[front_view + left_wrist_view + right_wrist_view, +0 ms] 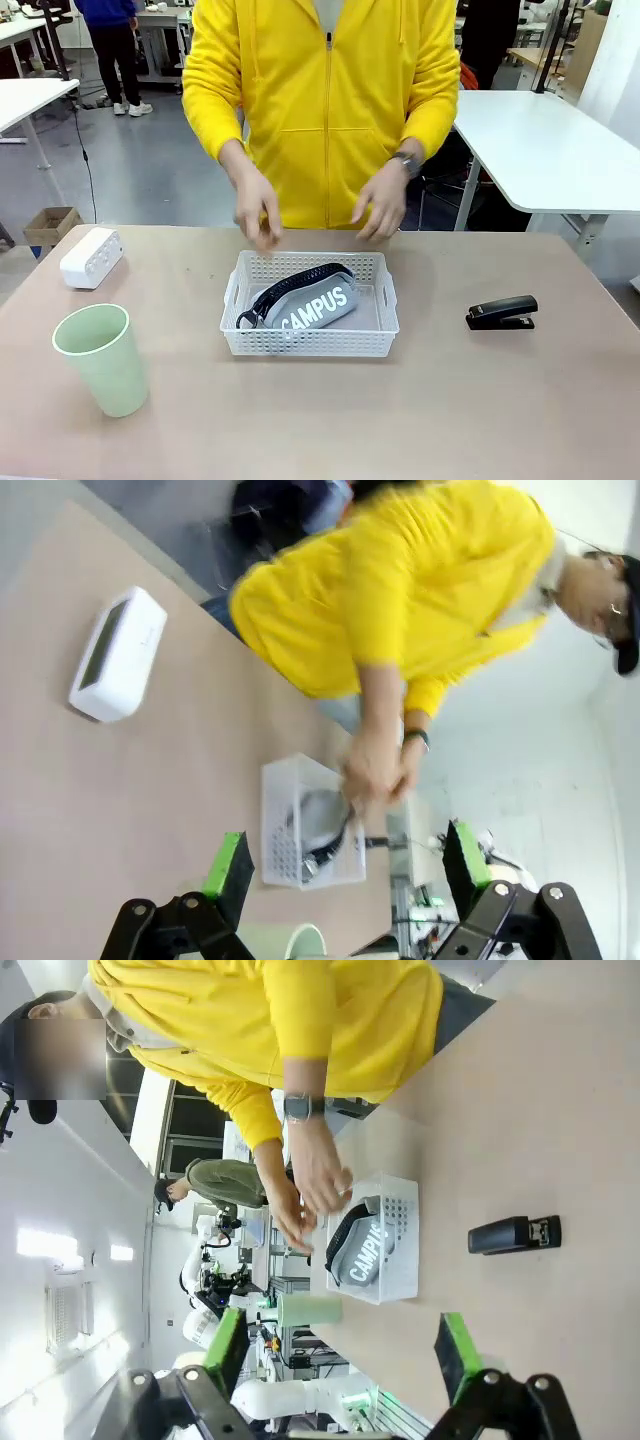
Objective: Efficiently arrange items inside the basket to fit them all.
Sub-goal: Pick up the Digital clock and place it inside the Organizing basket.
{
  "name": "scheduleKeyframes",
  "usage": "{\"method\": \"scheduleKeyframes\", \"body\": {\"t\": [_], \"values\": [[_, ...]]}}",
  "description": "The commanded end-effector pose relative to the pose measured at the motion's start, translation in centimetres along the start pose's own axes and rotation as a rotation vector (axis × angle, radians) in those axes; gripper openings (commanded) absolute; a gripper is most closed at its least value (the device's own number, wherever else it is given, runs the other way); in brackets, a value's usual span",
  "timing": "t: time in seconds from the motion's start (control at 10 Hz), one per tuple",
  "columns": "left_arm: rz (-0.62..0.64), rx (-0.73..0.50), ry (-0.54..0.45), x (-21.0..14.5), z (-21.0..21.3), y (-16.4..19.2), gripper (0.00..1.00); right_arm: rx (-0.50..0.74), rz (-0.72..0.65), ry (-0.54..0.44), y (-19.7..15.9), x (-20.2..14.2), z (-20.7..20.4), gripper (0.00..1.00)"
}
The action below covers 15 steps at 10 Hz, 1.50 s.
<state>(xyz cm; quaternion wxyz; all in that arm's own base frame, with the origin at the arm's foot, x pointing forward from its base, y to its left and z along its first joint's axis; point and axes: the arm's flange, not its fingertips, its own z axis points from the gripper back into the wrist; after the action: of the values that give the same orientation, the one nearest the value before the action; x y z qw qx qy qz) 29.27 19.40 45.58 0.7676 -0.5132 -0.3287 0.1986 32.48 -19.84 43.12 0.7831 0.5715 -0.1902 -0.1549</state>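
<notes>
White perforated plastic basket (232,300) is holding a grey zip pouch (310,305) diagonally, risking crowding; left hand (345,855), right hand (342,1340) are spread wide.

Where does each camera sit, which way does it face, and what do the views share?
Front: robot's side, faces across the table to the person, hands by the basket.
Left wrist: rolled, looks past the open left gripper at white box and basket.
Right wrist: rolled, past the open right gripper at stapler and basket.
Shared: basket holding the pouch.
</notes>
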Motion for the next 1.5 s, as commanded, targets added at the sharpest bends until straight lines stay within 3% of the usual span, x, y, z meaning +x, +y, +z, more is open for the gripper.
{"method": "scheduleKeyframes", "body": {"t": [0.0,0.9,1.1,1.4], "values": [[-0.028,-0.061,0.036,-0.5,0.5,-0.1,1.0,0.013,0.006,0.007,0.1,-0.9,0.5,1.0],[-0.004,-0.043,0.043,-0.7,0.6,-0.2,1.0,0.013,0.006,0.007,0.1,-0.9,0.5,1.0],[-0.035,0.107,0.136,0.9,0.1,-0.8,1.0,0.013,0.006,0.007,0.1,-0.9,0.5,1.0],[-0.197,0.388,0.301,2.7,-4.1,-2.9,1.0,0.013,0.006,0.007,0.1,-0.9,0.5,1.0]]}}
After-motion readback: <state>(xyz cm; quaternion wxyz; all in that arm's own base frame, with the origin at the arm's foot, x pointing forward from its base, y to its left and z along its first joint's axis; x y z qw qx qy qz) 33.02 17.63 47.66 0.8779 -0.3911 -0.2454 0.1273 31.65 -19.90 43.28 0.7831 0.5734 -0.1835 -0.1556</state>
